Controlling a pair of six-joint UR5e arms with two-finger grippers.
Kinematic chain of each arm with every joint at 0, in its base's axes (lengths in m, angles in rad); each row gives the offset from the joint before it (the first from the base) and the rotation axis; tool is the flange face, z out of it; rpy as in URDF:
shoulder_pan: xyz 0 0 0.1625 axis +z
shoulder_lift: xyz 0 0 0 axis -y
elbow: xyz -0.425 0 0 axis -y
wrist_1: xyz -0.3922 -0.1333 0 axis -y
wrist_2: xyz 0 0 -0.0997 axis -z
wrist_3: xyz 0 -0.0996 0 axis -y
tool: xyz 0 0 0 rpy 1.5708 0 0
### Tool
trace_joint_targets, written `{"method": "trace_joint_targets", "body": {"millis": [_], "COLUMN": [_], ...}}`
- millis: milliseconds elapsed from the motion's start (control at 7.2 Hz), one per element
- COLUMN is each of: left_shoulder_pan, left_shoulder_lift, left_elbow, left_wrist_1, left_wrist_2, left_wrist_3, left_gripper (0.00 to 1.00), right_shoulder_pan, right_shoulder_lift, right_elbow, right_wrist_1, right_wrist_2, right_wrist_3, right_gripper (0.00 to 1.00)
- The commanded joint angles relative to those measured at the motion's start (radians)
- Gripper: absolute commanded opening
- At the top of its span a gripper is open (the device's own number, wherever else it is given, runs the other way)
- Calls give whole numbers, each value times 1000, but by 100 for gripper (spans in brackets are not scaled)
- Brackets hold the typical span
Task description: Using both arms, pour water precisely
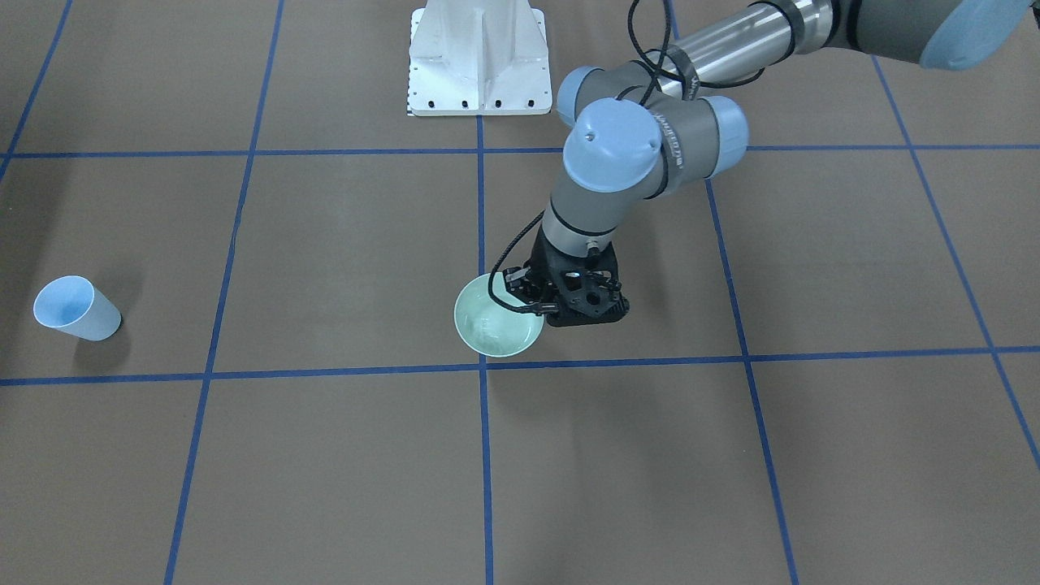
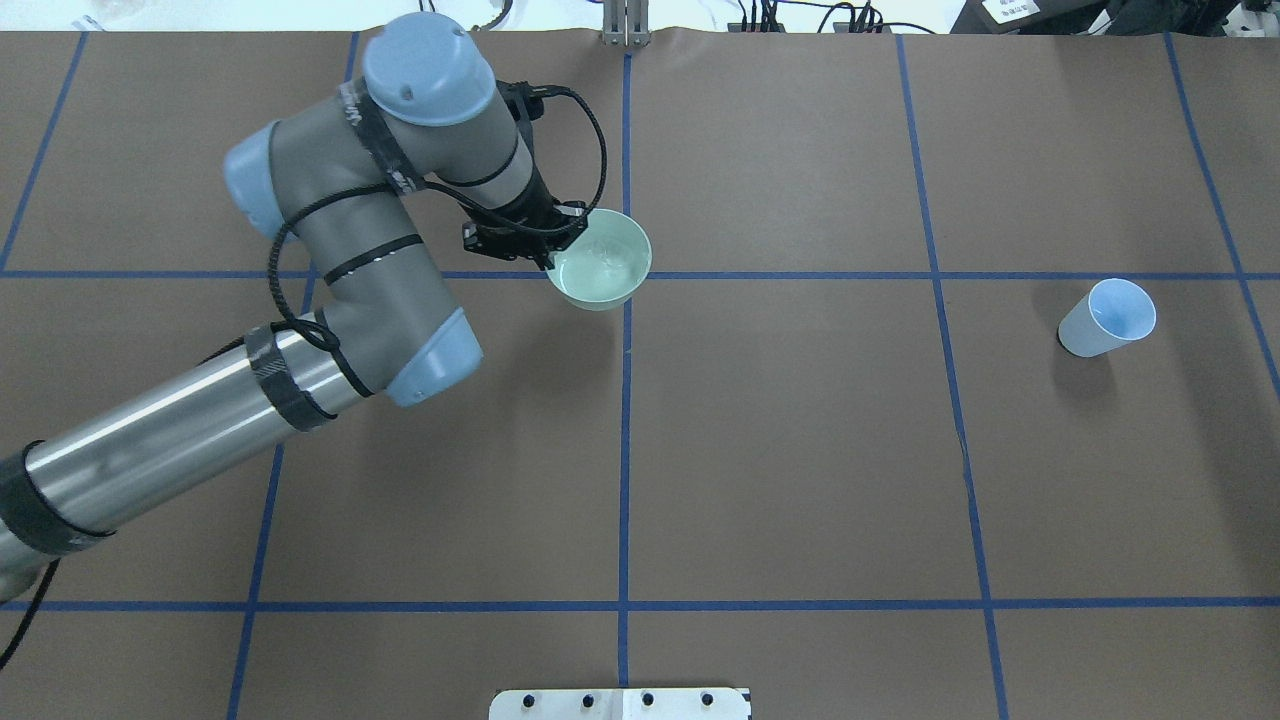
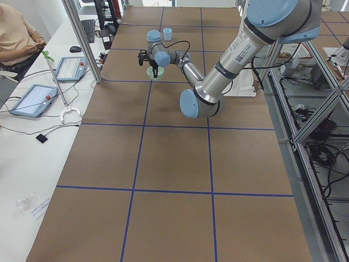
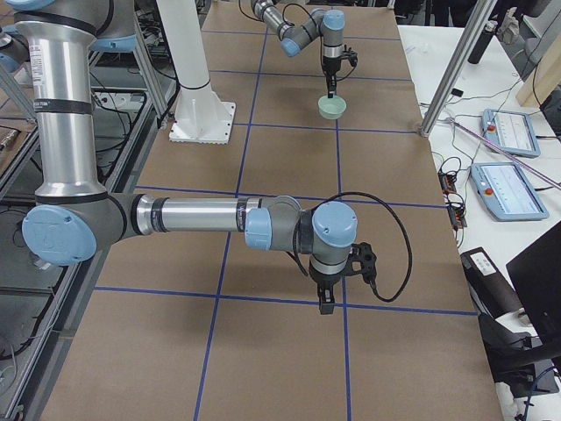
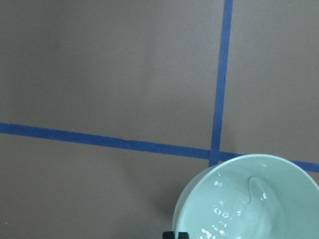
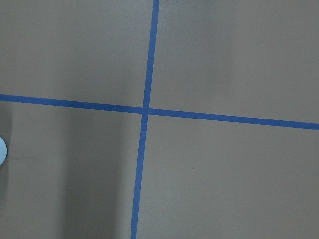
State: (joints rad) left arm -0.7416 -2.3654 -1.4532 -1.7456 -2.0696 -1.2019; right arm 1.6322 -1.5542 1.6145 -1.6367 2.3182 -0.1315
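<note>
A pale green bowl point(image 2: 600, 262) is near the table's middle, where two blue tape lines cross; it also shows in the front view point(image 1: 497, 323). No water shows in it, only white glints of light. My left gripper point(image 2: 553, 254) is shut on the bowl's rim on the side nearer the arm, pointing down point(image 1: 538, 302). The bowl hangs above the table. A light blue cup point(image 2: 1106, 318) stands alone far to the right. My right gripper point(image 4: 325, 303) shows only in the right side view, low over the paper; I cannot tell whether it is open or shut.
Brown paper with a blue tape grid point(image 2: 800, 275) covers the table. The white pedestal base point(image 1: 479, 61) stands at the robot's edge. An operator point(image 3: 16, 35) and tablets point(image 3: 32, 100) are on the far side table. A sliver of the cup point(image 6: 1, 151) shows at the right wrist view's edge.
</note>
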Motion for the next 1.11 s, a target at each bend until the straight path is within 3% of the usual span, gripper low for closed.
{"method": "trace_joint_targets", "body": {"millis": [0, 417, 973], "left_shoulder_pan": [-128, -277, -389], "left_shoulder_lift": [185, 394, 645], "left_elbow": [-117, -162, -208], "left_wrist_1": [3, -12, -95], "left_wrist_2": [-103, -210, -248], "left_wrist_3": [205, 494, 741], "left_gripper": [0, 0, 0], "right_shoulder_pan": [0, 0, 0], "right_shoulder_lift": [-1, -1, 2], "right_elbow": [1, 1, 2], "right_wrist_1": [1, 0, 0], "right_wrist_2": [0, 0, 0], "right_wrist_3": [3, 1, 1], "right_gripper": [100, 100, 100]}}
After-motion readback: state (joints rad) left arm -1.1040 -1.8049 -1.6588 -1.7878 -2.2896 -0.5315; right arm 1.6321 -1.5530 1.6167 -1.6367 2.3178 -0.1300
